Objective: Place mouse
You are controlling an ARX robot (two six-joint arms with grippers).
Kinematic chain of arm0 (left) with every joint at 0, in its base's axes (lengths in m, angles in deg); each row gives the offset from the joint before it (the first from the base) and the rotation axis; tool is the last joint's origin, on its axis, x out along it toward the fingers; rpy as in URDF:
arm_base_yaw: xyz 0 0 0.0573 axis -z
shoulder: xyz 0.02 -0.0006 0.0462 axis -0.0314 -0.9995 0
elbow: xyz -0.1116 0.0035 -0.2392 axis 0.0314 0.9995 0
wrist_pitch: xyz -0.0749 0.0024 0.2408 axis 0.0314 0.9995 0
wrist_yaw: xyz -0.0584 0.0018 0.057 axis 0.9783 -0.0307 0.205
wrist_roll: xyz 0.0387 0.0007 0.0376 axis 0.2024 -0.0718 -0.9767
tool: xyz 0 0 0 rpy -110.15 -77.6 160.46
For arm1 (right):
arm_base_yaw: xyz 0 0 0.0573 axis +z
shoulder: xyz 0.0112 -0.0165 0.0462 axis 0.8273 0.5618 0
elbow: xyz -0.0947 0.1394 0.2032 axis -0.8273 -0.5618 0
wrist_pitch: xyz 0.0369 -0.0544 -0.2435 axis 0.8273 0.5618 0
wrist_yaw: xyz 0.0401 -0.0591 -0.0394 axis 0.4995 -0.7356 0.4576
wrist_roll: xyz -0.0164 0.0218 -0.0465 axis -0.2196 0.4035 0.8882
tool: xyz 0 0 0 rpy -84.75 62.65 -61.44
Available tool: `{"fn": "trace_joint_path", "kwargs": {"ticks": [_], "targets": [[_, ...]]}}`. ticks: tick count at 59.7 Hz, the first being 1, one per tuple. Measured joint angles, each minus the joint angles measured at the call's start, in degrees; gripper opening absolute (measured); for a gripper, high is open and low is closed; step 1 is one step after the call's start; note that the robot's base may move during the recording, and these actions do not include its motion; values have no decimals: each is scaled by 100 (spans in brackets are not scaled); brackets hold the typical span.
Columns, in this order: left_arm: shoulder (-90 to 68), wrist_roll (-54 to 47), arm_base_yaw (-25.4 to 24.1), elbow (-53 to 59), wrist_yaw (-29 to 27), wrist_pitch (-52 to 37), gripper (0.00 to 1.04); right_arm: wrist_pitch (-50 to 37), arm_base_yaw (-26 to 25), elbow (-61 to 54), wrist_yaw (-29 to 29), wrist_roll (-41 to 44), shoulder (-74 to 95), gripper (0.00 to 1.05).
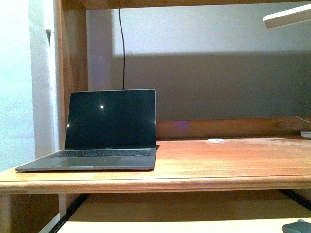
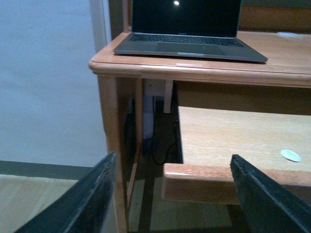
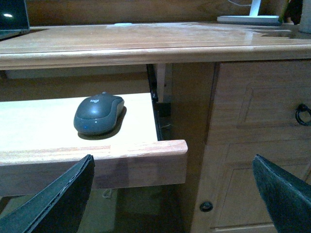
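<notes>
- You have the mouse (image 3: 98, 113) lying flat on the pull-out shelf (image 3: 43, 121) under the desk top (image 1: 218, 162). It rests near the shelf's front lip and close to its right end.
- In the front view the mouse (image 1: 297, 226) barely shows, down at 5 o'clock, cut by the frame's edge.
- Your right gripper (image 3: 172, 158) hangs in front of the shelf's lip, low and clear of the mouse. Its fingers (image 3: 282, 194) are spread wide with nothing between them.
- Your left gripper (image 2: 172, 157) sits before the shelf's left end. Its fingers (image 2: 92, 194) are likewise spread apart and hold nothing.
- The laptop (image 1: 109, 131) stands open on the desk top at 9 o'clock in the front view, its screen dark apart from two small glints. Seen from the laptop, the mouse lies at roughly 4 o'clock, one level lower.
- A small flat white disc (image 2: 290, 155) lies on the shelf in the left wrist view. It is well apart from the gripper.
- Another small white object (image 1: 216, 141) rests on the desk top near the back rail, at 3 o'clock from the laptop.
- A white lamp arm (image 1: 286, 17) reaches in at 2 o'clock of the front view, and its base (image 3: 248, 19) stands on the desk top's right end.
- A dark cable (image 1: 122, 43) hangs down the wall behind the laptop, at 12 o'clock from it.
- Right of the shelf, the cupboard front (image 3: 257, 126) carries a ring handle (image 3: 302, 114) and a round knob (image 3: 206, 206).
</notes>
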Motion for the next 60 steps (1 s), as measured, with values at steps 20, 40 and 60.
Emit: {"fn": "trace_joint_path", "kwargs": {"ticks": [20,40,60], "targets": [[1340,-153,-1390,1080,1235,81,16,0,0,0,4,0,0,97],[1473,-181,-2433,1080,2258,181,3,-463,629,391,83,-42,1394,97],[1473,-184,-2441,1080,2256,181,20,-2024,2264,2004,-621,317,4664,97]]}}
